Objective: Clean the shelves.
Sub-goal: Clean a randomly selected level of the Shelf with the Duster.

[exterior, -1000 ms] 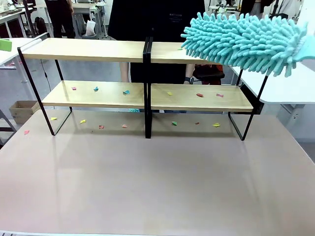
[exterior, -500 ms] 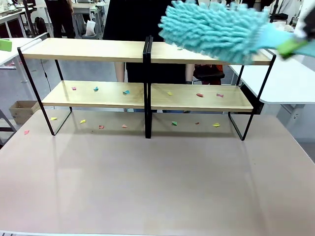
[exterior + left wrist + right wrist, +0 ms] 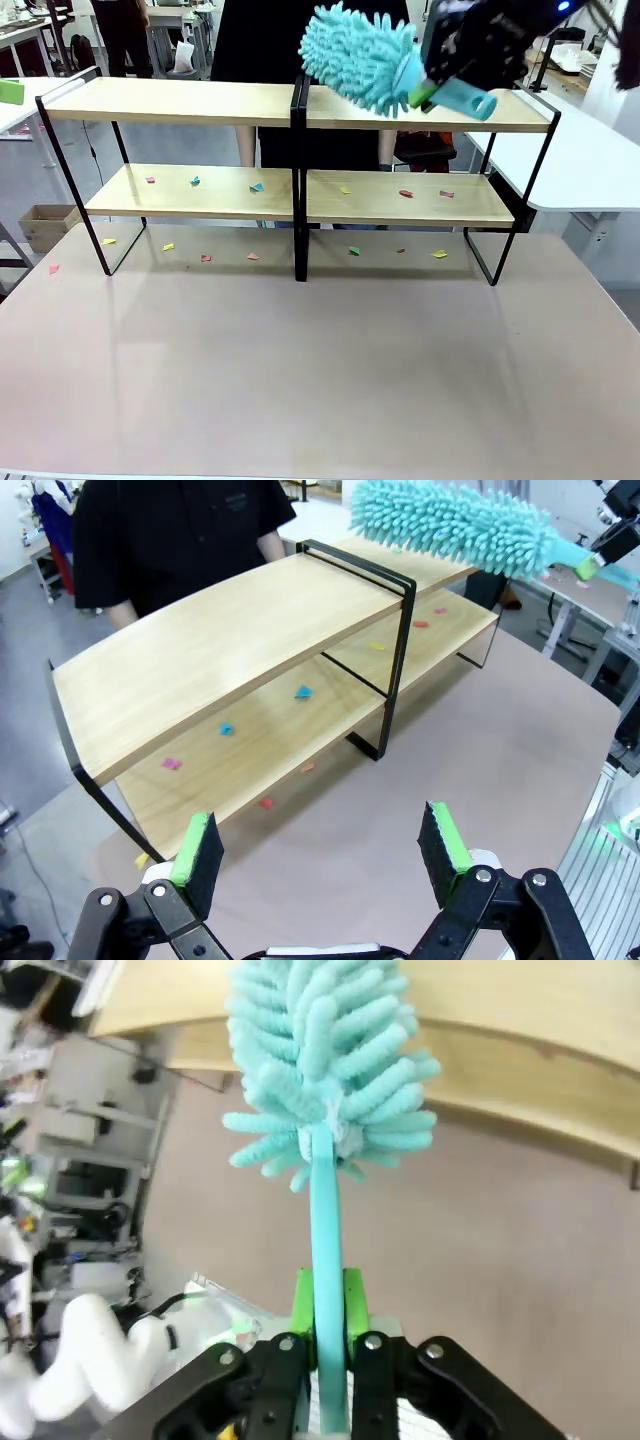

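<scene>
right end effector (image 3: 325,1308) clamping duster (image 3: 360,55), above shelves (image 3: 180,101)

Motion blur smears the black right gripper (image 3: 428,93) in the front view; it hides part of the handle of the fluffy turquoise duster (image 3: 358,55). The coloured scraps (image 3: 256,187) on the light-wood, black-framed shelves (image 3: 180,100) are too small to identify.

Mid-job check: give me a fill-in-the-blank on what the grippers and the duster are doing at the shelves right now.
1. The right gripper is shut on the duster's ____.
2. The left gripper hangs over the table with its fingers ____.
3. The duster's fluffy head is over the ____ tier of the shelves.
4. Coloured scraps lie on the shelves' ____ tier.

Missing words: handle; open; top; bottom.
</scene>
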Motion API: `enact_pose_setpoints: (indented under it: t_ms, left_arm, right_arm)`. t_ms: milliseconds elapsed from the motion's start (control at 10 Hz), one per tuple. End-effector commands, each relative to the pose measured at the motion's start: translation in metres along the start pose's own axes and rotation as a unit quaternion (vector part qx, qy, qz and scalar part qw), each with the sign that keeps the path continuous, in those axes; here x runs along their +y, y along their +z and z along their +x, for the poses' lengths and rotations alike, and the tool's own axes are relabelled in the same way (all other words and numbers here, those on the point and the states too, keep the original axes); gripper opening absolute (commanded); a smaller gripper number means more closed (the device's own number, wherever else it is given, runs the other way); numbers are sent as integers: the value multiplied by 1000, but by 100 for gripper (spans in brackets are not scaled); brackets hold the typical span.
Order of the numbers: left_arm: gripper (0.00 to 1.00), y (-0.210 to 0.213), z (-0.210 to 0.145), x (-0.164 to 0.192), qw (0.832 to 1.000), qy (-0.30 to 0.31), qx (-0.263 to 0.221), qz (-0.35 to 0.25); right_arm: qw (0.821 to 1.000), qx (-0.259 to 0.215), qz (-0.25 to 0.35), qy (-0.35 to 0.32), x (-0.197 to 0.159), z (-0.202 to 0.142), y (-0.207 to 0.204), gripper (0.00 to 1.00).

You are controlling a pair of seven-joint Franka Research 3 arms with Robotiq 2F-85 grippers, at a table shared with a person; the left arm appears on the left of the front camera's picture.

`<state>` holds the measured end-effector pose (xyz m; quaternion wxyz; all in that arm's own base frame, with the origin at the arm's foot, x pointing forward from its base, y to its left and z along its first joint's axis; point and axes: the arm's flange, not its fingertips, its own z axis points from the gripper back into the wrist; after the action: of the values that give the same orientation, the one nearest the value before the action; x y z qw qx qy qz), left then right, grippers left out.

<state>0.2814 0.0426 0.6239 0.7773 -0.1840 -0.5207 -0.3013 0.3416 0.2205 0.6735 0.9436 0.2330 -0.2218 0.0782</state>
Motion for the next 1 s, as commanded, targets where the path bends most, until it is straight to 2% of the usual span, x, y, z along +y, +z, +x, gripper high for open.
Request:
enact_pose_setpoints:
  t_ms: [0,200,500,600,700,800,900]
  left_arm:
    - [100,0,0,0,1000,-1,1,-2]
    - [100,0,0,0,1000,-1,1,-2]
    - [100,0,0,0,1000,-1,1,-2]
    - [100,0,0,0,1000,-1,1,-2]
    - [100,0,0,0,1000,-1,1,-2]
    - [100,0,0,0,1000,-1,1,-2]
    - [100,0,0,0,1000,-1,1,-2]
  right_arm:
    - [998,21,-39,-41,1,4,-8,12]
    - [997,16,-61,-52,1,1,-18,12]
    - [987,-10,-121,-101,-22,8,-2,12]
    - [975,2,-174,-138,-38,12,7,12]
    - [965,0,-201,-166,-50,16,15,12]
    - [954,-19,-228,-194,-59,20,25,12]
    - [935,-21,-269,-230,-66,26,43,12]
